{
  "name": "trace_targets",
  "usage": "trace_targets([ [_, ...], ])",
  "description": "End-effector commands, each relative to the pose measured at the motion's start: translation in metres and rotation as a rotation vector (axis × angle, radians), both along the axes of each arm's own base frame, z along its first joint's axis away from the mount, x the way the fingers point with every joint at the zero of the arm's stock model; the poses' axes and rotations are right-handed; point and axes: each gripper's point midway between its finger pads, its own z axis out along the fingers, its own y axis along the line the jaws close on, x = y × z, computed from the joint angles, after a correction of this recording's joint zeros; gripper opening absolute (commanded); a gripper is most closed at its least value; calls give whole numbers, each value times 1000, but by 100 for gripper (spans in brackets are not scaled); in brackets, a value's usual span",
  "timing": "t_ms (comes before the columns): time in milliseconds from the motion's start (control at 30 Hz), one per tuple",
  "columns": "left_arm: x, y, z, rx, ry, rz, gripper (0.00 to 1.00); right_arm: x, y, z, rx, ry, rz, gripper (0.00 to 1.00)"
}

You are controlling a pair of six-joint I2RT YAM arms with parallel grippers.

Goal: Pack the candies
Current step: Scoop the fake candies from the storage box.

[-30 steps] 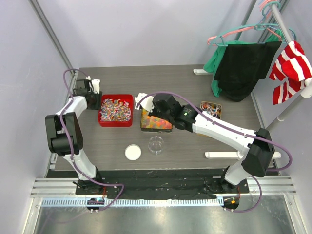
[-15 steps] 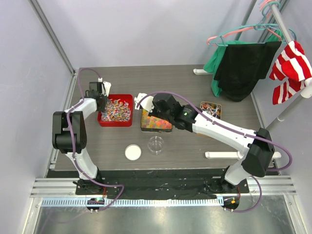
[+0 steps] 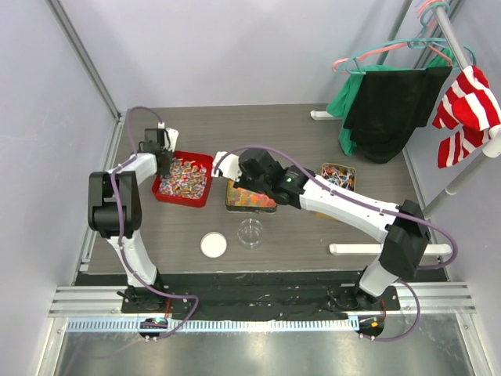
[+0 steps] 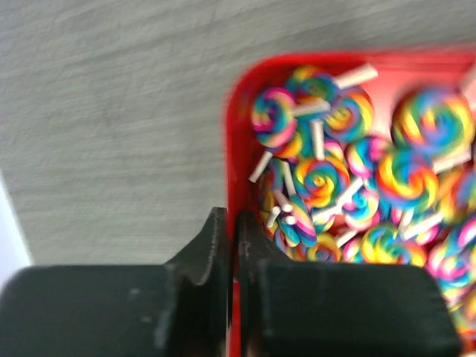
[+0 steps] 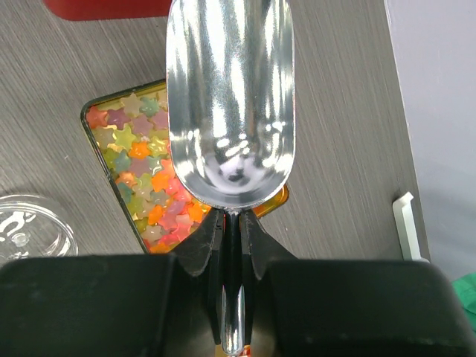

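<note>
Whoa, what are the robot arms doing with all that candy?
They are packing candy. The left pincer is pinched on the rim of the red tray, which is full of swirly lollipops. The right pincer holds an empty metal scoop above the tin of star-shaped gummies. A clear round dish beside the tin looks empty, so nothing has been scooped into it yet.

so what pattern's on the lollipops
The lollipops have rainbow swirls, clearest in the left wrist view.

left claw [image 4: 230,223]: pinched nearly closed | right claw [image 5: 232,227]: clamped, arm outstretched
</note>
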Motion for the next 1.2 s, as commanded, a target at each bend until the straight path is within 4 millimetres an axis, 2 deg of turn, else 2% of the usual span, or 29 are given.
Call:
trace_targets([
  [0,-20,-4,-17,-25,123,-31,0,8,17,33,77,-24,10,1],
  [100,-12,-13,-1,-73,77,-48,0,10,22,31,46,-19,20,1],
  [200,0,-21,37,-113,-39,-76,0,14,26,26,-20,-30,26,1],
  [233,2,-23,44,-119,-59,-81,0,16,28,25,-42,-32,35,1],
  [267,5,-38,53,-119,-81,-117,0,17,30,21,-72,-24,42,1],
  [300,9,-38,67,-116,-132,-122,0,19,31,19,-95,-27,44,1],
  [400,18,-37,87,-90,-235,-123,0,26,38,12,-175,-37,60,1],
  [467,21,-37,107,-65,-320,-127,0,33,44,9,-233,-57,63,1],
  [500,22,-35,110,-50,-352,-117,0,36,45,8,-252,-63,63,1],
  [533,23,-34,117,-42,-371,-119,0,40,47,16,-267,-85,62,1],
  [567,23,-34,118,-39,-377,-119,0,43,50,8,-300,-87,66,1],
  [667,24,-34,119,-20,-384,-128,0,51,52,11,-375,-145,68,1],
  [767,23,-38,119,-29,-396,-155,0,54,54,0,-458,-164,91,1],
  [800,26,-41,123,-32,-418,-166,0,56,55,-10,-489,-160,98,1],
  [867,26,-47,128,-37,-457,-200,0,58,55,-13,-541,-181,104,1],
  [900,26,-50,130,-34,-473,-214,0,59,58,-21,-565,-182,110,1],
  [1000,28,-55,145,-28,-542,-239,0,65,61,-20,-621,-223,107,1],
  [1167,27,-60,157,-41,-572,-259,0,81,67,-26,-724,-312,77,1],
])
